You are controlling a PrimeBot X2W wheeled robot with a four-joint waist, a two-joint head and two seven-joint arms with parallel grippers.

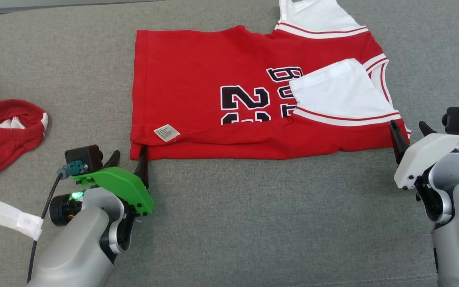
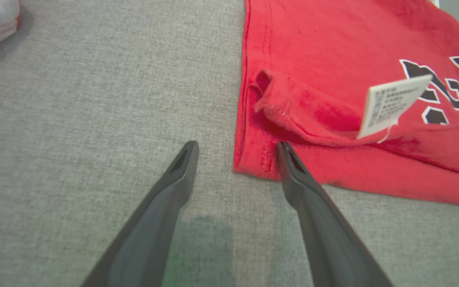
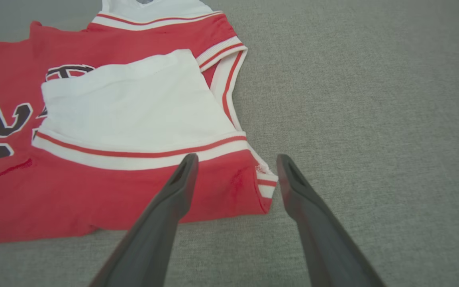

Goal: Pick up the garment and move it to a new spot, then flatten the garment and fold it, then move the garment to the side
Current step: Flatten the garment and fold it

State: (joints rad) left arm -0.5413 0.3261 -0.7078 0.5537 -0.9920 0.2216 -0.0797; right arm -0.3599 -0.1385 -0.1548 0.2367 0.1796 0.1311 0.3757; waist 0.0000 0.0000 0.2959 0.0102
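A: What lies at the far left?

B: Red shorts (image 1: 2,131), bunched on a grey cushion (image 1: 229,223).

A: And the left hand (image 1: 129,159)?

B: Wide open, gripping nothing, its inner finger touching the near left corner of the jersey (image 1: 229,103).

A: The jersey?

B: Red, folded, lying flat mid-cushion, with a white tag (image 1: 167,133).

A: The right hand (image 1: 410,133)?

B: Also open and empty, at the jersey's near right corner.
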